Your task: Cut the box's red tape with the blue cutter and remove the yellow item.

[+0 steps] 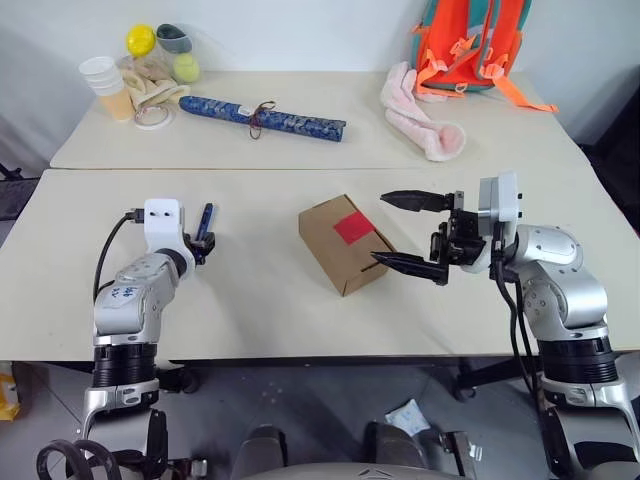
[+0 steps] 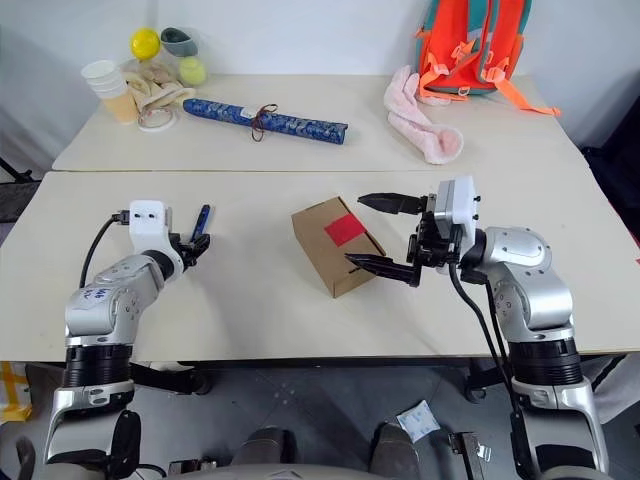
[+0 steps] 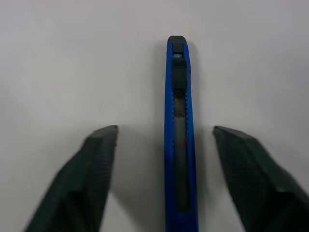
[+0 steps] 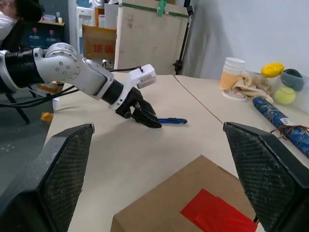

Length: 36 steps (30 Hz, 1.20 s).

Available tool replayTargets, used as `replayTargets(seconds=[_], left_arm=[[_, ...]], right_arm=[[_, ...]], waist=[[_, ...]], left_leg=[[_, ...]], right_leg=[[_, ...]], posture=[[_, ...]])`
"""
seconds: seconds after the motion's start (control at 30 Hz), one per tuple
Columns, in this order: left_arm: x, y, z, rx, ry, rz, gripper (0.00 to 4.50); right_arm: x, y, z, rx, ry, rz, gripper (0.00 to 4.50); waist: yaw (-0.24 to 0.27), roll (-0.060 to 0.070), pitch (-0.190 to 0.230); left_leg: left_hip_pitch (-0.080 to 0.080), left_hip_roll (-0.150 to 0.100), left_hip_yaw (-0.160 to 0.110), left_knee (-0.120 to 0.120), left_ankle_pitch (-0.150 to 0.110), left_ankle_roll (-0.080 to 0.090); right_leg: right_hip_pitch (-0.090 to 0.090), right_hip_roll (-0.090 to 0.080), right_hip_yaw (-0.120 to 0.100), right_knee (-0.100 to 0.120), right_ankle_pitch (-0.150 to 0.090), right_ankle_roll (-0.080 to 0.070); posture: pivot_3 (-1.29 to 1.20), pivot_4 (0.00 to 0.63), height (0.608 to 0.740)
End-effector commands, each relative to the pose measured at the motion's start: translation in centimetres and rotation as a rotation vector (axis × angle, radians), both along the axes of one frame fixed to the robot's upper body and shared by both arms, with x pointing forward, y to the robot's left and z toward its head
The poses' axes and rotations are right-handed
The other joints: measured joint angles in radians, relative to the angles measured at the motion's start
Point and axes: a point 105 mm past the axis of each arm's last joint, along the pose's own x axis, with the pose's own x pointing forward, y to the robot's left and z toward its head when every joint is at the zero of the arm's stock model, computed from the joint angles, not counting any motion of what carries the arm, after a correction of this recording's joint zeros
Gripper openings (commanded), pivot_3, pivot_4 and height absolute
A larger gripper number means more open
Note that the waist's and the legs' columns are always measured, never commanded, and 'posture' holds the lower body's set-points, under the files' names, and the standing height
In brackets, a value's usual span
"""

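Note:
The brown cardboard box [image 1: 338, 248] lies mid-table with the red tape [image 1: 355, 229] square on its lid. My right gripper [image 1: 400, 232] is open at the box's right end, one finger behind it and one by its near corner, neither pressing it. At the left, the slim blue cutter [image 3: 179, 140] lies flat on the table. My left gripper [image 3: 164, 130] is open and straddles it, with a gap on each side. The right wrist view shows the left gripper [image 4: 147, 116] at the blue cutter [image 4: 171, 121]. The yellow item is in view.
The rear table holds paper cups [image 1: 108, 85], a small yellow ball [image 1: 140, 40], a green ball [image 1: 186, 68], a long patterned blue roll [image 1: 262, 116], a pink cloth [image 1: 420, 115] and an orange backpack [image 1: 470, 45]. A seam [image 1: 300, 168] divides the two tables.

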Motion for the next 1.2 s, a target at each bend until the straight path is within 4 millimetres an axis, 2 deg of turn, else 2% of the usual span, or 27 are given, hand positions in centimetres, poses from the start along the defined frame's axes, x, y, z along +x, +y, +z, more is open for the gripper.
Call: replayTargets(seconds=[0.03,0.2,0.27,0.43,0.47,0.53,0.63,0.77,0.8,0.9,1.0,1.13,1.2], left_arm=[[-0.8,-1.0,-3.4,-0.029,0.124,-0.02,2.22],[-0.8,-1.4,-4.2,-0.028,0.152,-0.029,0.73],[-0.8,-1.5,-4.0,-0.03,0.143,-0.034,0.44],[-0.8,-1.1,-2.4,0.024,0.077,-0.069,0.44],[-1.0,-1.0,-1.4,0.05,0.023,-0.103,0.44],[-2.3,-1.6,1.7,0.061,-0.13,-0.27,0.44],[-5.0,-1.9,3.8,0.066,-0.224,-0.482,0.44],[-10.6,-1.9,3.1,0.167,-0.117,-0.87,0.44],[-11.4,-1.9,2.6,0.174,-0.067,-0.93,0.44],[-13.3,-3.9,2.1,0.173,0.033,-1.154,0.44],[-13.6,-6.0,1.3,0.232,0.068,-1.295,0.44],[-11.4,-9.7,-0.2,0.363,0.047,-1.369,0.44],[-11.2,-11.3,-0.8,0.388,0.047,-1.416,0.44]], right_arm=[[-0.6,0.1,1.2,0.023,-0.051,0.013,4.5],[-0.2,-0.3,1.5,0.012,-0.057,0.001,4.5],[-0.2,-0.3,1.6,0.009,-0.058,0.001,4.5],[-0.2,-0.2,1.8,0.008,-0.061,0.003,4.5],[-0.2,-0.3,1.8,0.007,-0.062,0.003,4.5],[-0.4,-0.3,1.9,0.005,-0.062,0.001,4.5],[-0.7,-0.5,2.0,-0.004,-0.06,0.002,4.5],[-1.3,-1.3,1.5,-0.074,-0.048,0.009,4.5],[-1.4,-1.5,1.3,-0.098,-0.043,0.013,4.5],[-2.7,-2.1,-0.1,-0.184,0.03,0.049,4.5],[-4.5,-2.2,-1.8,-0.264,0.112,0.098,4.5],[-5.8,-2.1,-4.5,-0.341,0.22,0.074,4.5],[-5.9,-2.0,-5.5,-0.369,0.239,0.042,4.5]], waist=[[0.001,0.0,0.0],[0.001,0.002,-0.001],[0.001,0.003,-0.002],[0.0,0.003,-0.002],[-0.003,0.003,-0.002],[-0.007,0.003,-0.002],[-0.012,0.002,0.0],[-0.014,0.002,0.0],[-0.011,0.002,0.0],[0.017,0.003,0.001],[0.03,0.003,0.001],[0.041,0.003,0.001],[0.039,0.003,0.001]], left_leg=[[0.0,0.0,0.0,0.0,0.0,0.0],[0.0,0.0,0.0,0.0,0.0,0.0],[0.0,0.0,0.0,0.0,0.0,0.0],[0.0,0.0,0.0,0.0,0.0,0.0],[0.0,0.0,0.0,0.0,0.0,0.0],[0.0,0.0,0.0,-0.001,0.0,0.0],[-0.001,0.0,0.001,-0.003,0.0,0.0],[-0.001,0.0,0.003,-0.006,0.0,0.0],[-0.001,0.0,0.003,-0.006,0.0,0.0],[-0.001,0.0,0.004,-0.005,0.0,0.0],[-0.003,0.0,0.004,-0.002,-0.001,0.001],[-0.003,0.0,0.005,0.0,-0.001,0.001],[-0.003,0.0,0.005,0.001,-0.001,0.001]], right_leg=[[0.0,0.0,0.0,0.0,0.0,0.0],[0.0,0.0,0.0,0.0,0.0,0.0],[0.0,0.0,0.0,0.0,0.0,0.0],[0.0,0.0,0.0,0.0,0.0,0.0],[0.0,0.0,0.0,0.0,0.0,0.0],[0.0,0.0,0.0,-0.001,0.0,0.0],[-0.003,0.0,0.0,-0.001,0.0,0.0],[-0.004,0.0,0.0,-0.003,0.0,0.0],[-0.004,0.0,0.0,-0.003,0.0,0.0],[-0.003,0.0,0.0,-0.006,0.0,0.0],[-0.002,0.0,0.0,-0.006,0.0,0.0],[-0.002,0.0,0.0,-0.005,0.0,0.0],[-0.002,0.0,0.001,-0.005,0.0,0.0]], posture=[[0.0,0.15,0.74],[0.0,0.15,0.74],[0.0,0.15,0.74],[0.0,0.15,0.74],[0.0,0.15,0.74],[0.0,0.15,0.74],[0.0,0.15,0.74],[0.0,0.15,0.74],[0.0,0.15,0.74],[0.0,0.15,0.74],[0.0,0.15,0.74],[0.0,0.15,0.74],[0.0,0.15,0.74]])
